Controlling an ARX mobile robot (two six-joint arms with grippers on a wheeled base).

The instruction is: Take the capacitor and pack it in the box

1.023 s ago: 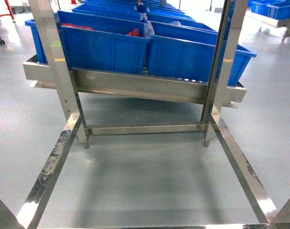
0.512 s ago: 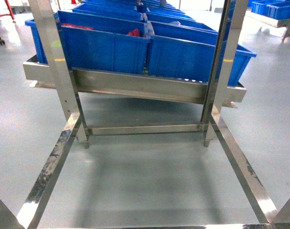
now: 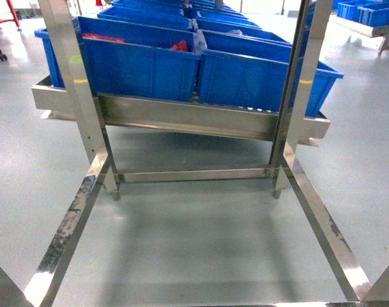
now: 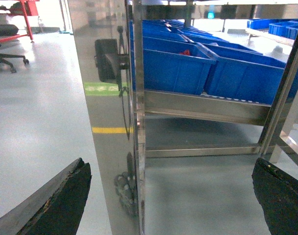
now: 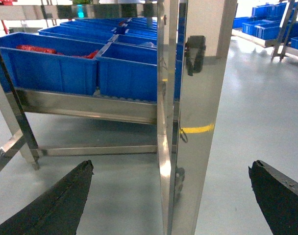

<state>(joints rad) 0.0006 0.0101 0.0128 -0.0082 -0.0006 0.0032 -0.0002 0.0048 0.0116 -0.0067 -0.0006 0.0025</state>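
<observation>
A mobile robot faces a stainless-steel frame with rows of blue bins (image 3: 143,64) on a separate structure behind it, the grey floor (image 3: 201,236) showing through the open frame below. Over the past second the head view has shifted only slightly: the bins and the steel crossbar sit a touch lower and to the right in the frame than before, suggesting the base or camera is making a small adjustment rather than any reach. That points to an approach or positioning phase, with picking not yet begun. Neither a capacitor nor the pale pink box is visible in any view, so where they lie cannot be told from here; red items (image 3: 180,45) show inside the nearer bins, too small to identify. The left end effector (image 4: 173,196) hangs beside a polished upright post (image 4: 110,122), its dark fingers (image 4: 61,200) set wide apart at the frame's lower corners, holding nothing and touching nothing. The right end effector (image 5: 171,196) mirrors it next to the frame's other upright (image 5: 188,122), fingers (image 5: 56,203) likewise spread wide and empty. Neither arm appears in the head view. Judged from this, the robot must first find the parts and the box before any grasp is possible.
</observation>
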